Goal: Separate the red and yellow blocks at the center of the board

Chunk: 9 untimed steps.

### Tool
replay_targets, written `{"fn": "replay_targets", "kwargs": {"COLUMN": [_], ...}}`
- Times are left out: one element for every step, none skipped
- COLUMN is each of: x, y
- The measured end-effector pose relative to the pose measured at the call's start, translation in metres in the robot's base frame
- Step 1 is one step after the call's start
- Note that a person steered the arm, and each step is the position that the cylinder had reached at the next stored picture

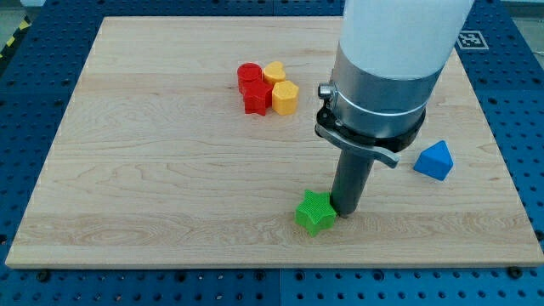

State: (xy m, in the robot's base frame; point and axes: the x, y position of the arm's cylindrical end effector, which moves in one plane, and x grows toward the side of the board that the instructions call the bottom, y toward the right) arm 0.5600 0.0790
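Note:
A cluster of four blocks sits at the view's top centre: a red round block [248,74], a red star-like block [257,98], a yellow heart-like block [274,71] and a yellow hexagon-like block [286,98], all touching. My tip [347,210] rests on the board well below the cluster, right beside a green star block [315,212], touching or nearly touching its right side.
A blue triangular block [434,161] lies at the view's right, beside the arm's body [378,85]. The wooden board [153,187] is bounded by a blue perforated table on all sides.

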Motion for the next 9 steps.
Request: {"fn": "replay_targets", "kwargs": {"x": [0.0,-0.024,-0.07,-0.092,-0.128,-0.183,-0.236,-0.213,-0.167], "y": [0.0,0.001,-0.017,-0.055,-0.083,-0.09,-0.09,-0.09,-0.102]}}
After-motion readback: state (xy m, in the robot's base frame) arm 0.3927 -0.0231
